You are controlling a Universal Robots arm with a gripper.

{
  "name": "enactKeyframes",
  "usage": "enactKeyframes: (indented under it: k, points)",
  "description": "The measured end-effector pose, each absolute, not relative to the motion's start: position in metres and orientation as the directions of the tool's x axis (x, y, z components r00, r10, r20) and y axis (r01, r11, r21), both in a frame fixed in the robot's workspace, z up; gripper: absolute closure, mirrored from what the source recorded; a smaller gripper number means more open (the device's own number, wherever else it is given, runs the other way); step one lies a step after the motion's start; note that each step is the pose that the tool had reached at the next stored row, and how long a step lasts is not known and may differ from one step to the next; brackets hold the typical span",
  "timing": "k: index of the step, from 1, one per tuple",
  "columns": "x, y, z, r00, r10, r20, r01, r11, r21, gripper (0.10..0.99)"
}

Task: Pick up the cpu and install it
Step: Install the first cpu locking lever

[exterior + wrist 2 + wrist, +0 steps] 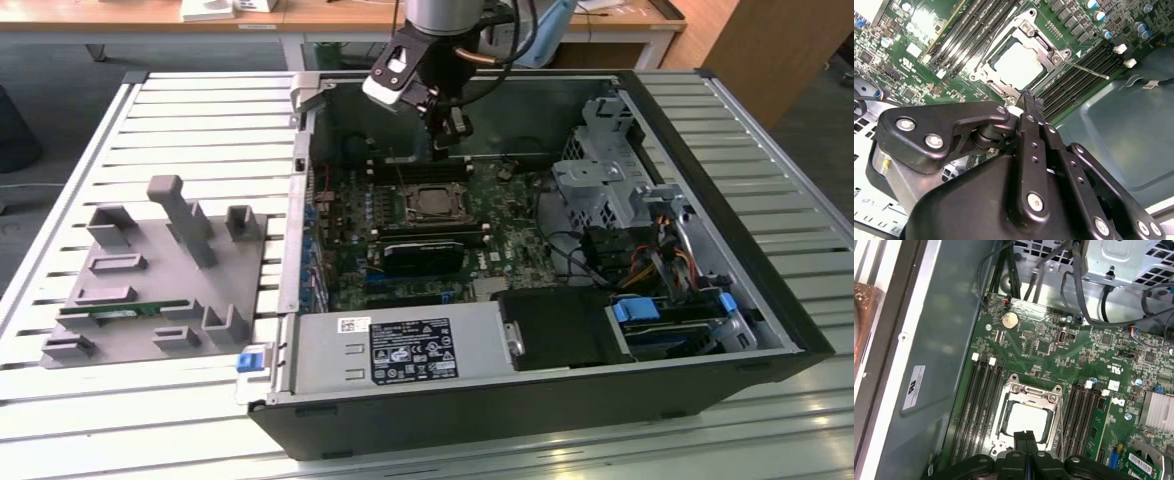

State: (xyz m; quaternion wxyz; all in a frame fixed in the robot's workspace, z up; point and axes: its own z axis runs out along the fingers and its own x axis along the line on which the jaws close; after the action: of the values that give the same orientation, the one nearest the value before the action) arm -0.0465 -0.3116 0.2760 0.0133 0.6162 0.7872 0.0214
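Item: my gripper (pixel 449 128), poised inside the open case (pixel 747 300) above the board (pixel 1054 345). State of hand: fingers (pixel 1026 440) pressed together in both wrist views, no gap between the tips and nothing held between them. Item: the cpu (pixel 1026 420), a pale silver square lying flat in the socket (pixel 1026 390) at mid-board, metal top facing up; in the second wrist view it (pixel 1019 62) sits inside the metal frame, whose retaining parts appear open, with a thin lever (pixel 1086 70) standing out to one side. In the exterior view the socket (pixel 434 203) lies just below my fingertips. Position of hand to chip: tips above its near edge, apart from it as far as I can judge; contact cannot be confirmed. Step in hand, by my judgement: placing appears done, since the chip is already seated and my hand is empty; the frame looks unclamped, so installation seems unfinished. What a further move would call for: a light, steady hand near the socket, since any sideways nudge could shift the chip on its contacts. Orientation: the chip is square, so no long axis; its edges run parallel to the frame and to the memory slots (pixel 976 405) flanking it.
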Motion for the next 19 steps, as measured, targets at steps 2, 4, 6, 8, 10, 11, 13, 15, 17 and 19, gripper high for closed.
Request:
enactKeyframes:
  k: [2,4,6,8,10,11,13,15,17,19]
  points:
    - [-0.0465,-0.3115,0.276,-0.253,0.967,0.005,0.966,0.253,0.05,0.98]
    - [-0.0465,-0.3116,0.276,-0.265,0.964,0.005,0.963,0.265,0.05,0.98]
    - [-0.0465,-0.3116,0.276,-0.277,0.961,0.005,0.96,0.276,0.05,0.98]
    - [-0.0465,-0.3116,0.276,-0.289,0.957,0.005,0.956,0.288,0.05,0.98]
    - [-0.0465,-0.3116,0.276,-0.301,0.954,0.005,0.952,0.3,0.05,0.98]
    - [-0.0465,-0.3116,0.276,-0.308,0.951,0.005,0.95,0.307,0.05,0.98]
    - [-0.0465,-0.3116,0.276,-0.322,0.947,0.005,0.946,0.322,0.05,0.98]
    - [-0.0465,-0.3116,0.276,-0.337,0.941,0.005,0.94,0.337,0.05,0.98]
    - [-0.0465,-0.3117,0.276,-0.351,0.936,0.005,0.935,0.35,0.05,0.98]
    - [-0.0465,-0.3117,0.276,-0.362,0.932,0.005,0.931,0.362,0.05,0.98]
